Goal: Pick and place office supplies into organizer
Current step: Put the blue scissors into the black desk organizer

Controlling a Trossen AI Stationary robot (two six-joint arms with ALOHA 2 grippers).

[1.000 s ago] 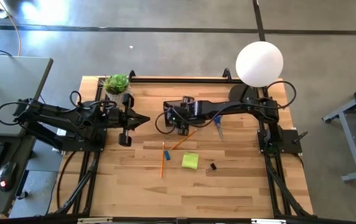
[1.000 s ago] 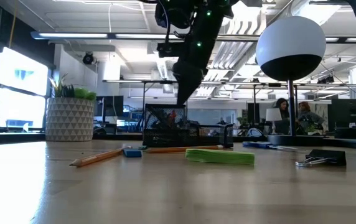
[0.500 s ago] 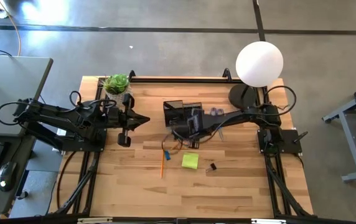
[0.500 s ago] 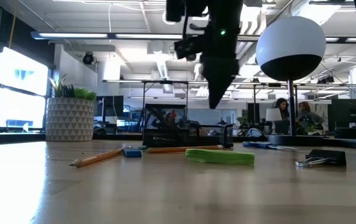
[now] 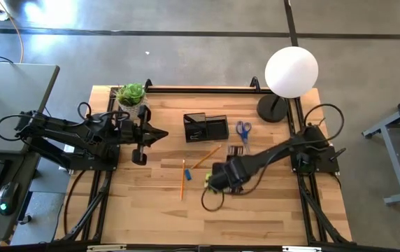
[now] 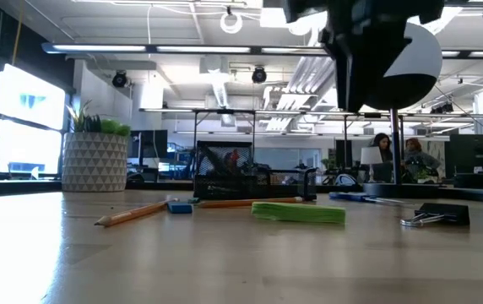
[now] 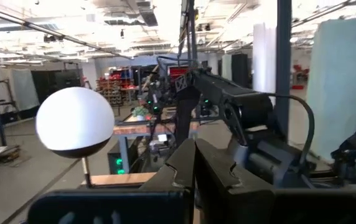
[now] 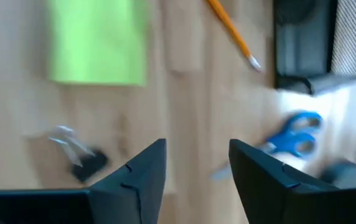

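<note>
The black organizer (image 5: 205, 127) stands mid-table toward the far side. Blue-handled scissors (image 5: 243, 129) lie to its right. One orange pencil (image 5: 207, 156) lies near it, a second (image 5: 183, 183) closer to the near edge beside a small blue piece (image 5: 187, 174). The yellow-green sticky pad (image 8: 97, 40) lies flat, half hidden under my right arm in the high view. A black binder clip (image 8: 81, 155) lies beside it. My right gripper (image 8: 196, 162) hangs open above the wood between pad, clip and scissors, pointing steeply down. My left gripper (image 5: 159, 134) is shut, raised at the table's left.
A potted green plant (image 5: 131, 94) stands at the far left corner and a white globe lamp (image 5: 291, 70) on a black round base at the far right. Bare wood stretches along the near edge.
My right gripper has swung from above the organizer toward the table's near edge and a little right, and now hangs over the sticky pad and binder clip. The organizer and scissors, covered by the arm before, now show in the high view.
</note>
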